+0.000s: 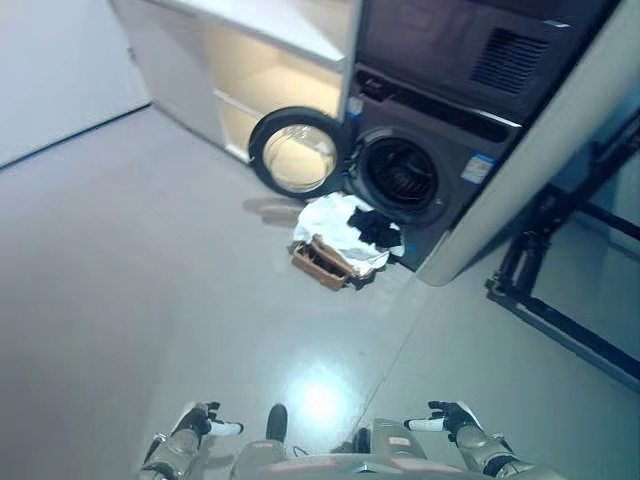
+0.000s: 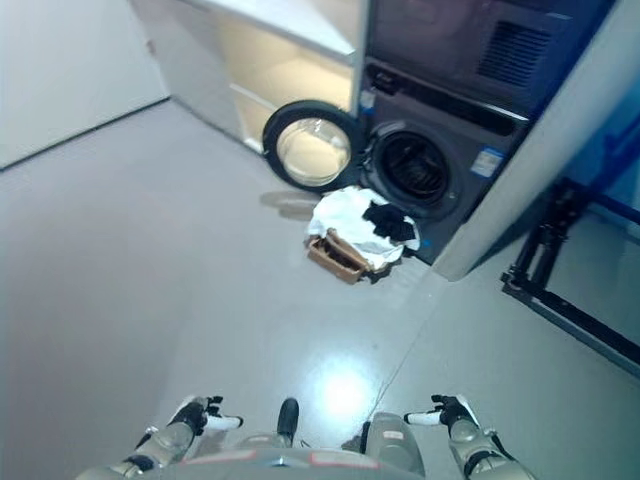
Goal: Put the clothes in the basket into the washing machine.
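- We take the washing machine as landmark: dark grey front-loader, drum opening facing the room, standing on the floor.
- Its round door is swung wide open to the machine's left; the glass reflects the pale cabinet behind.
- Labels: a small blue-and-white sticker sits on the machine front, right of the drum; another small sticker at the upper left corner of the front. We can't make out any writing on either, too small.
- Above the machine is a second dark appliance w/ a vent grille; no legible print there.
- Basket: brown wicker, on the floor just in front of the machine, below and slightly left of the drum opening.
- Clothes: a white garment is heaped over the basket and a black garment lies on top, on the side nearest the drum. All still in the basket, none in the drum.
- Left hand: low at the bottom edge, well away from the machine and basket, fingers relaxed and spread, holding nothing.
- Right hand: same height on the other side, fingers loosely extended, also empty.
- Floor: smooth grey, glossy, w/ a bright light reflection between the hands and the basket.
- Left of the machine: a pale cabinet w/ lit open shelves.
- Right of the machine: a light-coloured panel, then a black metal frame on the floor.
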You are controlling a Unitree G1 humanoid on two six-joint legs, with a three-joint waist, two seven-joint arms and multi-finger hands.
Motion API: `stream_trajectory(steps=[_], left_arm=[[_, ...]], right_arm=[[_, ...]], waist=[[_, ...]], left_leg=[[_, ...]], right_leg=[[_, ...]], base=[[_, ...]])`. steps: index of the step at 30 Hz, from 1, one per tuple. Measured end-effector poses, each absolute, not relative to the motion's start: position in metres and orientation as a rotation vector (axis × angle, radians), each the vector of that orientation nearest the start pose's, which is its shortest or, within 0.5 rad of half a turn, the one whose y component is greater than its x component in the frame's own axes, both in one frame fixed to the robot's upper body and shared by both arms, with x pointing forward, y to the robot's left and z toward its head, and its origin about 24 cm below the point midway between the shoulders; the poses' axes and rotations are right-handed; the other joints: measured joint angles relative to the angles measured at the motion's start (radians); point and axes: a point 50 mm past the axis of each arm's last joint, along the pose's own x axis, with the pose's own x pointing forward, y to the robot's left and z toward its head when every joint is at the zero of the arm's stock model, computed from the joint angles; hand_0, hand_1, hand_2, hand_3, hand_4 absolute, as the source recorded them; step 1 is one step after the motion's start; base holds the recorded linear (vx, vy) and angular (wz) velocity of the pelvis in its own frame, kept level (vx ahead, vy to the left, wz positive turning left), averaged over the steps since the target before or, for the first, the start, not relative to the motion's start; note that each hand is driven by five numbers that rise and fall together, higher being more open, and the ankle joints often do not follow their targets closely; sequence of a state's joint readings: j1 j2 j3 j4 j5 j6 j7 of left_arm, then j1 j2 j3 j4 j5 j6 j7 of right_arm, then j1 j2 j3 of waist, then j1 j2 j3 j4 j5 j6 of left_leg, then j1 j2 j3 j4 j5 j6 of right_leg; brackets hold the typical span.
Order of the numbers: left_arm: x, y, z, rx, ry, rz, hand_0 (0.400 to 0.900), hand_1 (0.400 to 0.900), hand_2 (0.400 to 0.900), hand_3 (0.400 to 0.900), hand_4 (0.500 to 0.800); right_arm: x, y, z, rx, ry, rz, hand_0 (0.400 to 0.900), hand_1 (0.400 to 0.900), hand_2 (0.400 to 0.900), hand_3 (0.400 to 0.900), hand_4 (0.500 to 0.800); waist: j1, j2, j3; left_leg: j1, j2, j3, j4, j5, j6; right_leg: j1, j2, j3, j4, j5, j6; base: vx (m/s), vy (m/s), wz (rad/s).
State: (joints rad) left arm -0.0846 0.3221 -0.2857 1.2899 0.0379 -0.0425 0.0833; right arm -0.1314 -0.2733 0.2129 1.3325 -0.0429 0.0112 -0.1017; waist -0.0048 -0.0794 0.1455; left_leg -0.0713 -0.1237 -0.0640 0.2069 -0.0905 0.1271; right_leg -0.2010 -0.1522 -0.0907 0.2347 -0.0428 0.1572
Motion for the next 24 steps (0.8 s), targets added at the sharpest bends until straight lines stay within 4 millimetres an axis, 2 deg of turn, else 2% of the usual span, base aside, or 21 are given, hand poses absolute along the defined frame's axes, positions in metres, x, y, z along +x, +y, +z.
stream_trajectory(steps=[1,3,4,7,8,9,10,11,12,13,14,15,16,17,18,19,20,21,23,24], left_arm=[[0.111,0.248,-0.154,0.514,1.194,0.000,0.900,0.900,0.900,0.900,0.800],[0.096,0.231,-0.163,0.463,1.248,-0.022,0.900,0.900,0.900,0.900,0.800],[0.091,0.232,-0.163,0.463,1.259,-0.022,0.900,0.900,0.900,0.900,0.800],[0.077,0.239,-0.164,0.474,1.286,-0.011,0.900,0.900,0.900,0.900,0.800],[0.069,0.242,-0.165,0.477,1.302,-0.008,0.900,0.900,0.900,0.900,0.800],[0.066,0.240,-0.166,0.474,1.309,-0.015,0.900,0.900,0.900,0.900,0.800],[0.066,0.237,-0.166,0.466,1.313,-0.023,0.900,0.900,0.900,0.900,0.800],[0.065,0.235,-0.167,0.462,1.316,-0.024,0.900,0.900,0.900,0.900,0.800],[0.064,0.236,-0.167,0.461,1.318,-0.022,0.900,0.900,0.900,0.900,0.800],[0.066,0.234,-0.167,0.458,1.313,-0.021,0.900,0.900,0.900,0.900,0.800],[0.067,0.233,-0.167,0.451,1.308,-0.020,0.900,0.900,0.900,0.900,0.800],[0.074,0.230,-0.166,0.448,1.286,-0.019,0.900,0.900,0.900,0.900,0.800],[0.081,0.228,-0.166,0.444,1.265,-0.012,0.900,0.900,0.900,0.900,0.800],[0.092,0.225,-0.164,0.444,1.227,-0.018,0.900,0.900,0.900,0.900,0.800],[0.094,0.225,-0.163,0.445,1.216,-0.016,0.900,0.900,0.900,0.900,0.800],[0.099,0.225,-0.162,0.442,1.201,-0.007,0.900,0.900,0.900,0.900,0.800],[0.106,0.225,-0.160,0.440,1.181,0.004,0.900,0.900,0.900,0.900,0.800],[0.110,0.226,-0.159,0.438,1.167,0.015,0.900,0.900,0.900,0.900,0.800],[0.109,0.228,-0.159,0.445,1.165,0.019,0.900,0.900,0.900,0.900,0.800],[0.111,0.229,-0.158,0.454,1.165,0.021,0.900,0.900,0.900,0.900,0.800]], right_arm=[[0.123,-0.254,-0.149,-0.506,1.192,-0.072,0.900,0.900,0.900,0.900,0.800],[0.123,-0.263,-0.146,-0.521,1.189,-0.085,0.900,0.900,0.900,0.900,0.800],[0.118,-0.259,-0.149,-0.511,1.204,-0.075,0.900,0.900,0.900,0.900,0.800],[0.081,-0.249,-0.161,-0.477,1.316,-0.055,0.900,0.900,0.900,0.900,0.800],[0.070,-0.246,-0.164,-0.468,1.352,-0.049,0.900,0.900,0.900,0.900,0.800],[0.062,-0.247,-0.165,-0.467,1.369,-0.051,0.900,0.900,0.900,0.900,0.800],[0.063,-0.250,-0.164,-0.475,1.365,-0.057,0.900,0.900,0.900,0.900,0.800],[0.070,-0.251,-0.163,-0.482,1.349,-0.059,0.900,0.900,0.900,0.900,0.800],[0.066,-0.253,-0.163,-0.501,1.357,-0.044,0.900,0.900,0.900,0.900,0.800],[0.074,-0.255,-0.161,-0.517,1.329,-0.039,0.900,0.900,0.900,0.900,0.800],[0.076,-0.258,-0.160,-0.526,1.320,-0.042,0.900,0.900,0.900,0.900,0.800],[0.082,-0.260,-0.158,-0.531,1.307,-0.049,0.900,0.900,0.900,0.900,0.800],[0.088,-0.262,-0.156,-0.543,1.290,-0.049,0.900,0.900,0.900,0.900,0.800],[0.094,-0.264,-0.154,-0.562,1.273,-0.041,0.900,0.900,0.900,0.900,0.800],[0.096,-0.264,-0.153,-0.578,1.268,-0.029,0.900,0.900,0.900,0.900,0.800],[0.104,-0.263,-0.152,-0.585,1.251,-0.026,0.900,0.900,0.900,0.900,0.800],[0.106,-0.262,-0.152,-0.580,1.246,-0.022,0.900,0.900,0.900,0.900,0.800],[0.110,-0.261,-0.151,-0.580,1.238,-0.021,0.900,0.900,0.900,0.900,0.800],[0.134,-0.259,-0.145,-0.599,1.271,0.001,0.900,0.900,0.900,0.900,0.800],[0.148,-0.260,-0.140,-0.621,1.188,-0.016,0.900,0.900,0.900,0.900,0.800]], waist=[[-0.014,0.021,0.045],[-0.041,0.117,0.055],[-0.052,0.120,0.055],[-0.071,0.067,0.002],[-0.073,0.043,-0.027],[-0.072,0.039,-0.046],[-0.066,0.052,-0.052],[-0.065,0.062,-0.059],[-0.065,0.063,-0.075],[-0.060,0.070,-0.089],[-0.053,0.067,-0.091],[-0.046,0.063,-0.090],[-0.022,0.057,-0.090],[-0.006,0.050,-0.085],[0.008,0.051,-0.075],[0.019,0.052,-0.066],[0.034,0.034,-0.051],[0.045,0.026,-0.029],[0.076,0.029,-0.014],[0.093,0.034,-0.010]], left_leg=[[0.050,0.000,-0.016,-0.050,0.023,-0.032],[0.089,0.060,-0.038,-0.129,0.048,-0.016],[0.102,0.063,-0.043,-0.151,0.048,-0.016],[0.125,0.063,-0.058,-0.172,0.039,-0.058],[0.143,0.070,-0.064,-0.192,0.025,-0.101],[0.156,0.072,-0.087,-0.185,0.014,-0.120],[0.148,0.091,-0.097,-0.093,-0.038,-0.142],[0.138,0.113,-0.100,0.012,-0.104,-0.157],[0.139,0.123,-0.121,0.082,-0.145,-0.161],[0.129,0.128,-0.134,0.148,-0.157,-0.182],[0.108,0.122,-0.133,0.225,-0.153,-0.196],[0.065,0.119,-0.133,0.336,-0.132,-0.231],[0.002,0.096,-0.131,0.460,-0.088,-0.246],[-0.059,0.085,-0.129,0.569,-0.032,-0.263],[-0.084,0.084,-0.104,0.622,-0.021,-0.255],[-0.122,0.081,-0.090,0.627,-0.031,-0.244],[-0.137,0.073,-0.058,0.547,-0.037,-0.215],[-0.150,0.062,-0.039,0.472,-0.029,-0.201],[-0.187,0.088,-0.010,0.298,-0.012,-0.198],[-0.199,0.107,-0.003,0.194,0.034,-0.208]], right_leg=[[0.023,-0.003,-0.007,0.017,0.001,-0.045],[-0.008,0.081,-0.019,-0.047,0.026,-0.046],[-0.024,0.082,-0.019,-0.071,0.047,-0.029],[-0.041,0.058,-0.020,-0.033,0.048,-0.030],[-0.041,0.060,-0.012,-0.011,0.045,-0.048],[-0.036,0.083,-0.018,-0.019,0.037,-0.116],[-0.020,0.115,-0.025,-0.031,0.025,-0.134],[0.009,0.148,-0.024,-0.055,0.022,-0.150],[0.033,0.172,-0.033,-0.072,0.033,-0.175],[0.058,0.198,-0.029,-0.084,0.018,-0.204],[0.076,0.204,-0.027,-0.100,0.019,-0.212],[0.100,0.206,-0.025,-0.117,0.016,-0.218],[0.110,0.202,-0.018,-0.118,0.014,-0.257],[0.112,0.199,-0.009,-0.117,0.009,-0.268],[0.120,0.198,-0.008,-0.124,0.025,-0.270],[0.138,0.201,0.007,-0.136,0.013,-0.289],[0.150,0.187,0.028,-0.150,0.012,-0.285],[0.172,0.179,0.031,-0.164,0.014,-0.282],[0.213,0.176,0.011,-0.206,0.013,-0.285],[0.244,0.186,0.004,-0.245,0.020,-0.276]], base=[[0.39,-0.106,0.56],[0.37,-0.142,0.43],[0.37,-0.192,0.30],[0.39,-0.193,0.13],[0.41,-0.193,0.08],[0.41,-0.189,0.10],[0.37,-0.200,0.08],[0.37,-0.221,0.05],[0.29,-0.225,-0.01],[0.29,-0.248,-0.08],[0.23,-0.264,-0.14],[0.23,-0.260,-0.19],[0.22,-0.207,-0.26],[0.30,-0.153,-0.45],[0.34,-0.123,-0.48],[0.36,-0.101,-0.47],[0.41,-0.102,-0.17],[0.44,-0.070,-0.11],[0.47,-0.005,-0.29],[0.48,0.044,-0.50]])
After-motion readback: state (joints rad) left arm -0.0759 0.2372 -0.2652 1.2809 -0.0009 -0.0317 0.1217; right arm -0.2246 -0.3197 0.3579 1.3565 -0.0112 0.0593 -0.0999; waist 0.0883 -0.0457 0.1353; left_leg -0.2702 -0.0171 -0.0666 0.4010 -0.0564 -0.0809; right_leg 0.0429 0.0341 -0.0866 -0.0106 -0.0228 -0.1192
